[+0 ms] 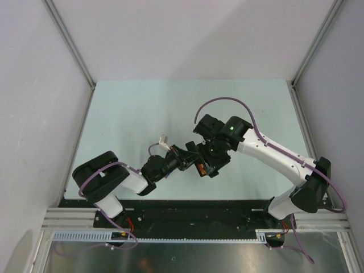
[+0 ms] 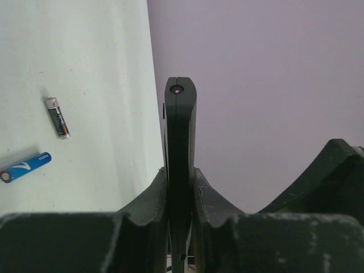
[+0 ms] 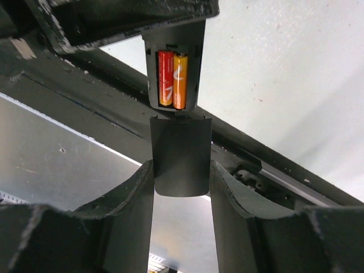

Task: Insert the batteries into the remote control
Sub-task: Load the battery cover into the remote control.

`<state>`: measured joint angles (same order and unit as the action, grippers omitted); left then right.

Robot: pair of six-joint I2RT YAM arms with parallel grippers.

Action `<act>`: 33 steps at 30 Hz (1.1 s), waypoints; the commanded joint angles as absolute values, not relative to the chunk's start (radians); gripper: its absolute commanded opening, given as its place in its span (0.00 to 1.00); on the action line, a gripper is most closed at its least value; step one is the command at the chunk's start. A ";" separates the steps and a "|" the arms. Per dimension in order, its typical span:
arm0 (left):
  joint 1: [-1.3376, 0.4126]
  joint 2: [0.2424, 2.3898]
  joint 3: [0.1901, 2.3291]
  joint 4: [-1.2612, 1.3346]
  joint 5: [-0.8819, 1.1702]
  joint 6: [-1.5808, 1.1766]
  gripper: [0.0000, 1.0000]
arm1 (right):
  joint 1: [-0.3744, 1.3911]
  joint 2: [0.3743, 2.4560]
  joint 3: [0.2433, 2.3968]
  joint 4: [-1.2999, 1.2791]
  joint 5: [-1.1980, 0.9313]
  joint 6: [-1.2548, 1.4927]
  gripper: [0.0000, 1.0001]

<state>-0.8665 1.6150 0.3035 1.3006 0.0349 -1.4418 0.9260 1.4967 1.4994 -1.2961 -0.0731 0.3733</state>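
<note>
- Gripping the remote [image 2: 180,125] edge-on, my left hand [image 2: 180,185] is clamped tight on it.
- My right hand [image 3: 182,176] pinches a black cover [image 3: 181,153] just under its recess, two orange-red batteries [image 3: 172,79] inside.
- Beyond, a blue battery [image 2: 24,168] and a grey battery [image 2: 57,117] lie on the table [image 2: 102,74].

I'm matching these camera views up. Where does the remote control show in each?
Top external: remote control just below the picture's middle, dark, hard to make out.
Left wrist: centre, edge-on, clamped in the left gripper.
Right wrist: top centre, two orange-red batteries in its open recess, above the battery cover in the right gripper.
Shared landmark: the pale green table.
</note>
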 commanded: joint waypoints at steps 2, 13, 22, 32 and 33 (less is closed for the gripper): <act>-0.879 1.640 0.331 1.534 0.008 -1.463 0.00 | 0.933 1.542 1.554 -1.264 -0.078 0.374 0.00; -0.887 1.634 0.318 1.546 -0.025 -1.471 0.00 | 0.934 1.615 1.586 -1.258 -0.061 0.368 0.00; -0.894 1.634 0.314 1.557 -0.034 -1.473 0.00 | 0.922 1.623 1.562 -1.243 -0.058 0.371 0.00; -0.902 1.629 0.319 1.565 -0.031 -1.471 0.00 | 0.900 1.626 1.537 -1.213 -0.064 0.376 0.00; -0.902 1.628 0.318 1.565 -0.032 -1.470 0.00 | 0.897 1.628 1.536 -1.209 -0.066 0.377 0.00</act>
<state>-0.8940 1.6405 0.3035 1.3003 -0.0158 -1.4590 0.9092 1.6234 1.5387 -1.2350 -0.0658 0.3733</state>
